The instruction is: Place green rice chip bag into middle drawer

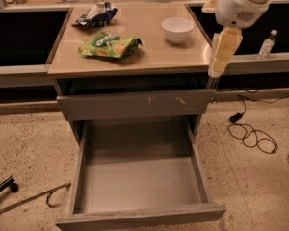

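Risk lies mostly in the reach and the drop. The gripper (215, 71) hangs off the cabinet's right edge, at about 3 o'clock from the green rice chip bag (110, 44), holding nothing; it is fully open. The bag lies flat on the countertop (154, 57), well apart from the gripper, with a white bowl (177, 29) between the two at roughly 2 o'clock from the bag. A sweep across could knock that bowl.

The dark blue snack bag (94, 14) at the bag's 12 o'clock sits near enough for a mistaken pick. The foil is probably slippery and crumples, so a shallow pinch may let go mid-carry.

The middle drawer (139, 217) stands pulled out at 6 o'clock, below the scratched drawer front (135, 104). Released too close to the cabinet, the bag could catch on that upper front or the counter lip rather than fall in.

A white logo shows on the green bag, but its lettering cannot be read; the small bottle (267, 43) at far right carries no legible label either.
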Controlling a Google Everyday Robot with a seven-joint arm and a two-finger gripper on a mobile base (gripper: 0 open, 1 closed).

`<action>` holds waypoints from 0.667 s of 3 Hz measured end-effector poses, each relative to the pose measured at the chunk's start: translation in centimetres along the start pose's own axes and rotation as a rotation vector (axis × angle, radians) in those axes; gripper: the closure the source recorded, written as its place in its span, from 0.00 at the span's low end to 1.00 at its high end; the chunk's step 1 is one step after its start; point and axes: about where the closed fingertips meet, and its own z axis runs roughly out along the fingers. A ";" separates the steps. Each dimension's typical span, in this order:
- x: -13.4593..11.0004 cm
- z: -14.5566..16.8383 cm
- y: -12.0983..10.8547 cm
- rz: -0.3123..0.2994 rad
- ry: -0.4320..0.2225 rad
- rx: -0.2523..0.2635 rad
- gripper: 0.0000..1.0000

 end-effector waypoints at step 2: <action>-4.4 2.9 -6.4 -0.061 -0.076 0.018 0.00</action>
